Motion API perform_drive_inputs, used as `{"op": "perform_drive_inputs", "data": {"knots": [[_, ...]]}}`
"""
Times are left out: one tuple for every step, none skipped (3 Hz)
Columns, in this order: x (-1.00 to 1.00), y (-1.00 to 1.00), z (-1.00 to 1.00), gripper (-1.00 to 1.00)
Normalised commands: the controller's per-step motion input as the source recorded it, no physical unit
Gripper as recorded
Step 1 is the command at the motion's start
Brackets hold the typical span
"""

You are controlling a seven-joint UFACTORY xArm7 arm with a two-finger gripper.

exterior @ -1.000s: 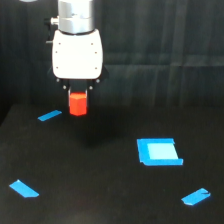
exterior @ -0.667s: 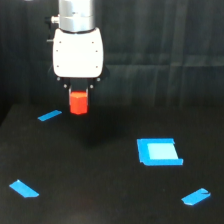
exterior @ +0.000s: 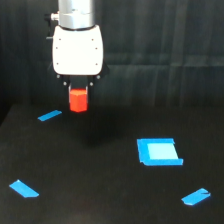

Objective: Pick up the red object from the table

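The red object (exterior: 78, 100) is a small bright red-orange block held between the fingers of my gripper (exterior: 78, 93), under the white gripper body. The gripper is shut on it and holds it in the air above the black table (exterior: 100, 190), at the upper left of the exterior view. A faint shadow lies on the table below it. The top of the block is visible between the fingers.
A blue square patch (exterior: 159, 151) lies on the table at the exterior view's right. Blue tape strips lie at the left back (exterior: 49, 116), left front (exterior: 24, 188) and right front (exterior: 196, 196). A dark curtain hangs behind.
The gripper with the red object has risen a little; the block sits slightly higher in the view than before.
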Motion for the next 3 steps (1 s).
{"op": "perform_drive_inputs", "data": {"knots": [[0.04,-0.06,0.04,-1.00],[-0.03,-0.07,0.02,-1.00],[0.05,-0.07,0.09,-1.00]]}}
